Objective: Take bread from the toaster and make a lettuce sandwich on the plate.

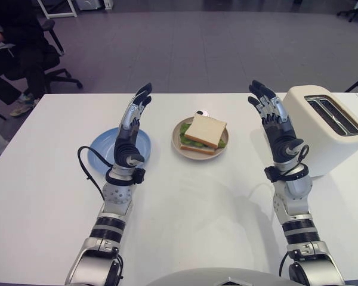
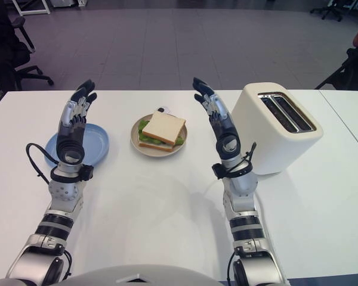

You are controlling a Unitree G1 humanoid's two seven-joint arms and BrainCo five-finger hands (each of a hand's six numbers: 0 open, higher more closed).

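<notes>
A sandwich (image 1: 204,133) of two bread slices with green lettuce between them lies on a small beige plate (image 1: 178,141) at the table's middle. A cream toaster (image 1: 325,128) stands at the right, its two slots showing no bread. My left hand (image 1: 133,128) is raised over the table left of the plate, fingers stretched out and holding nothing. My right hand (image 1: 274,122) is raised between the plate and the toaster, likewise stretched out and holding nothing.
A light blue plate (image 1: 101,145) lies behind my left hand, bare. A small white object (image 1: 203,112) sits just behind the beige plate. The white table (image 1: 185,208) has free room in front. A second table edge shows at the far right (image 2: 352,113).
</notes>
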